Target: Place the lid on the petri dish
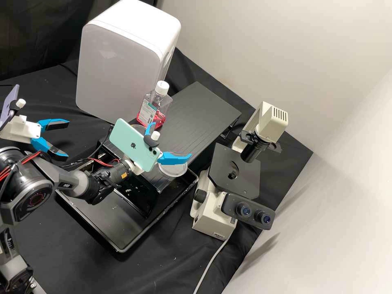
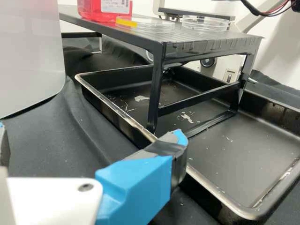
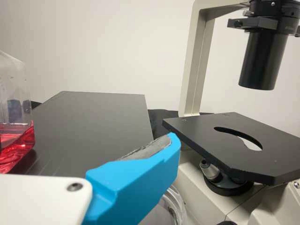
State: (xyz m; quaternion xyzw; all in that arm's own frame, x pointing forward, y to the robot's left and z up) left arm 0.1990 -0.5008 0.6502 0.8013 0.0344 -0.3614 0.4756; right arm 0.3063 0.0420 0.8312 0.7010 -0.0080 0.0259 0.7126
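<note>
Two clear round petri dish pieces lie on the black rack [image 1: 196, 114]. One [image 1: 173, 168] sits at the rack's front corner, and its rim [image 3: 174, 206] peeks out below my right finger [image 3: 136, 183]. The other [image 2: 150, 22], marked with yellow tape, lies beside the red flask; which piece is the lid I cannot tell. My right gripper [image 1: 171, 141] hovers open just above the front-corner piece, holding nothing. My left gripper [image 1: 65, 138] hangs open at the bench's far left, well away from the rack; one of its fingers [image 2: 154, 168] points toward the tray.
The rack stands in a black tray [image 1: 122, 228]. A flask of red liquid [image 1: 153, 108] stands on the rack near a big white box [image 1: 122, 57]. A microscope [image 1: 241, 179] stands right of the rack, its stage [image 3: 234, 140] close to my right gripper.
</note>
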